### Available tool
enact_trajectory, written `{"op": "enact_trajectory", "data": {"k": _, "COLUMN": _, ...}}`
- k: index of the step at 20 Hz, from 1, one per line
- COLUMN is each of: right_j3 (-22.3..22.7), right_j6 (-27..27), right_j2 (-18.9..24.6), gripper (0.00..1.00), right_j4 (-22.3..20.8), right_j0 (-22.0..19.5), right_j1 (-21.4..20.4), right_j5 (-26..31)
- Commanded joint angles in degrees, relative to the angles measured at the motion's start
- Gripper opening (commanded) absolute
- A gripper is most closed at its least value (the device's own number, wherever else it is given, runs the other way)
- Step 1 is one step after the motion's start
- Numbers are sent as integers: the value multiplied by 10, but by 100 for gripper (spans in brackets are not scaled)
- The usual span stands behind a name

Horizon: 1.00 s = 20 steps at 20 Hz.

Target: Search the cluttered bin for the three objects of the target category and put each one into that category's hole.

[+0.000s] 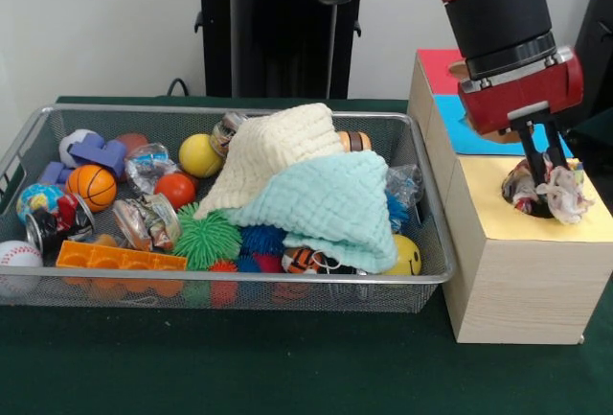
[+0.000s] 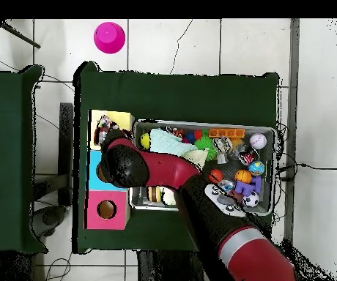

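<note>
**benchwatcher:** so the red and black arm is over the pale wooden box with the yellow top (image 1: pixel 536 223), and its black gripper (image 1: pixel 543 177) is closed on a wrinkly wad of clear plastic film with coloured bits inside (image 1: pixel 548 193). The wad sits right in the mouth of the round hole in the yellow top (image 1: pixel 530 206), partly down in it, which is where that category goes, so I'd say this is the drop-off step and the jaws just need to open

**meshhead:** agreed. The wad covers most of the hole from the front, so I can't tell how snug the fit is. Film like that is springy, it might hang on the rim instead of falling through

**benchwatcher:** yeah. Meanwhile the wide silver wire mesh basket (image 1: pixel 239 286) beside the box on the green bench (image 1: pixel 287 367) is packed: a cream knitted cloth (image 1: pixel 278 151) and a mint green cloth (image 1: pixel 330 204) draped over the middle (probably hiding stuff on purpose), plus a green spiky rubber ball (image 1: pixel 206 238) and an orange mini basketball (image 1: pixel 92 186)

**meshhead:** I see what look like more film wads near the back left (image 1: pixel 148 164) and by the right wall (image 1: pixel 404 183). My guess is those are next
</note>
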Motion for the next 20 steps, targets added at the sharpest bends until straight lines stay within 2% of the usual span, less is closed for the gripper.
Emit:
{"op": "enact_trajectory", "data": {"k": 1, "right_j3": 8, "right_j6": 77, "right_j2": -23, "gripper": 0, "right_j4": -42, "right_j0": -25, "right_j1": 48, "right_j5": -35}}
{"op": "enact_trajectory", "data": {"k": 7, "right_j3": 0, "right_j6": 68, "right_j2": -28, "gripper": 0, "right_j4": -56, "right_j0": -26, "right_j1": 54, "right_j5": -34}}
{"op": "enact_trajectory", "data": {"k": 11, "right_j3": 0, "right_j6": 74, "right_j2": -38, "gripper": 0, "right_j4": -42, "right_j0": -17, "right_j1": 40, "right_j5": -7}}
{"op": "enact_trajectory", "data": {"k": 12, "right_j3": -3, "right_j6": 71, "right_j2": -39, "gripper": 100, "right_j4": -41, "right_j0": -16, "right_j1": 39, "right_j5": 1}}
{"op": "enact_trajectory", "data": {"k": 20, "right_j3": -3, "right_j6": 72, "right_j2": -39, "gripper": 100, "right_j4": -39, "right_j0": -13, "right_j1": 35, "right_j5": 4}}
